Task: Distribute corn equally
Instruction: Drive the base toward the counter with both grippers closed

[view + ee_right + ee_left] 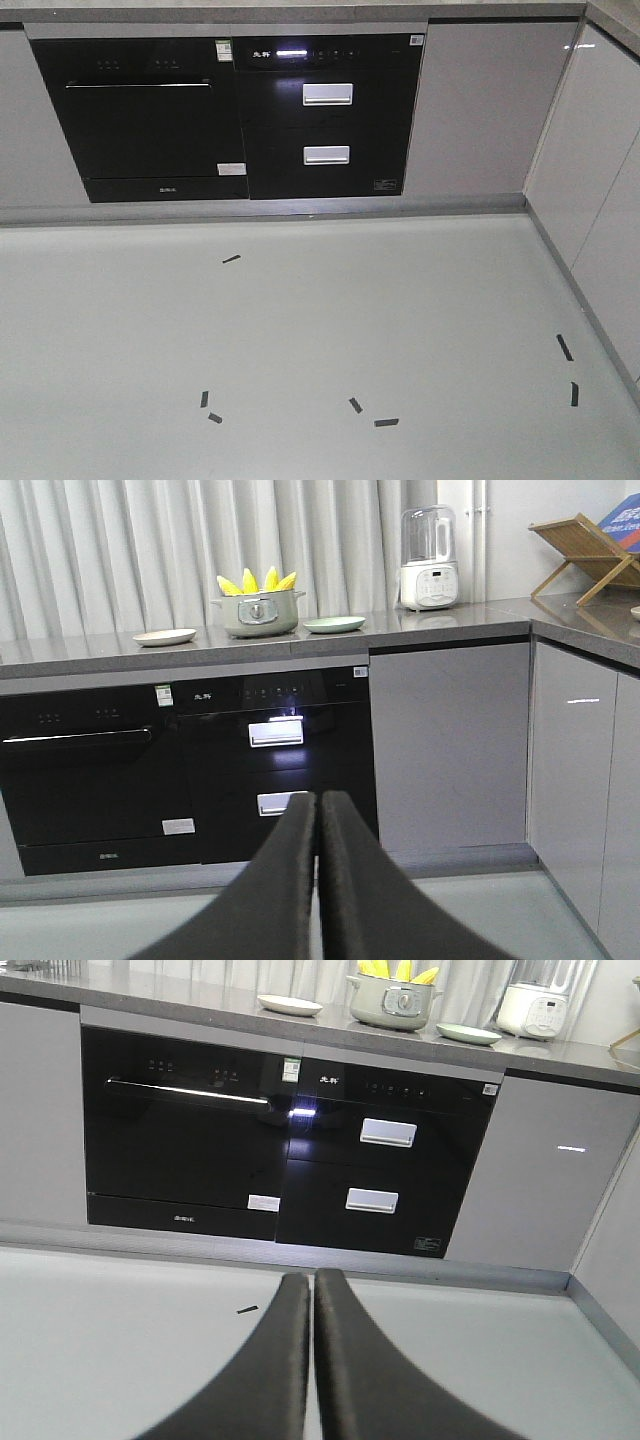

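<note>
Up on the grey countertop (440,630), the corn (258,581) stood on end in a pale green pot (258,613) with its yellow tips above the rim. A cream plate (165,637) lay at the pot's nine o'clock and a green plate (334,624) at its three o'clock, with a white blender (428,560) farther along that side. The left gripper (312,1278) and the right gripper (318,798) each had their black fingers pressed together tip to tip, well apart from the corn, with the black built-in oven (180,1140) below the counter
</note>
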